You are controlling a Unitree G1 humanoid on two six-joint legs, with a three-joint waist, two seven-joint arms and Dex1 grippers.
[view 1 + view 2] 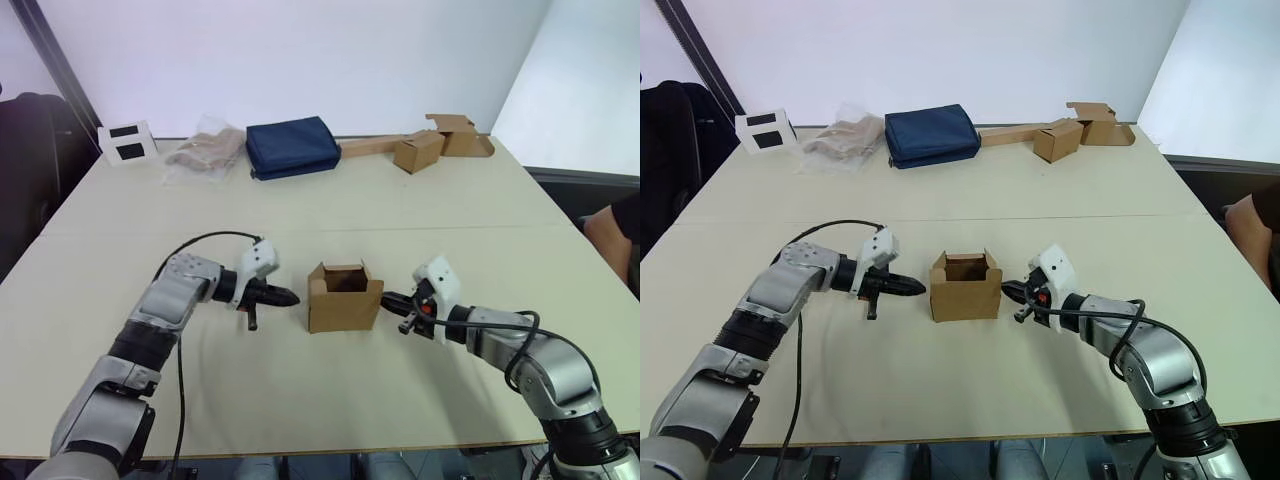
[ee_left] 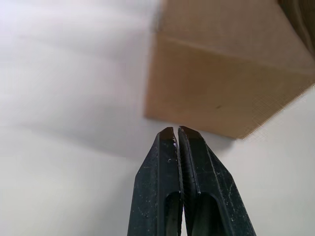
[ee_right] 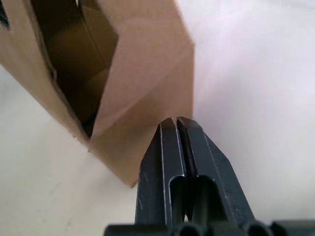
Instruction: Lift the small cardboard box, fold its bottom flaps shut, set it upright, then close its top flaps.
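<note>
Cardboard box (image 1: 344,297): one small brown box stands upright on the pale table (image 1: 300,400), roughly midway between the two arms, top flaps standing up and its inside open to view.
Left gripper (image 1: 290,298): jaws pressed together, the tip pointing at the box's left wall, just beside it and, as far as I can see, not touching.
Right gripper (image 1: 388,298): jaws also pressed together, the tip very near the box's right wall; contact cannot be made out.
Step in hand: I judge this to be the approach for closing the top flaps, since the box sits on the table and nothing grips it.
Next move: both tips would need to push the left and right top flaps inward together and evenly, or the light box will likely skid or twist.
Far edge: two more brown boxes (image 1: 440,142) with a long flat cardboard strip (image 1: 372,147), one dark blue pouch (image 1: 292,147), one clear plastic bag (image 1: 205,150), one white block with black patches (image 1: 128,142).
Count: two arms, three boxes in all, one strip.
Person: part of an arm (image 1: 612,236) at the right edge.
</note>
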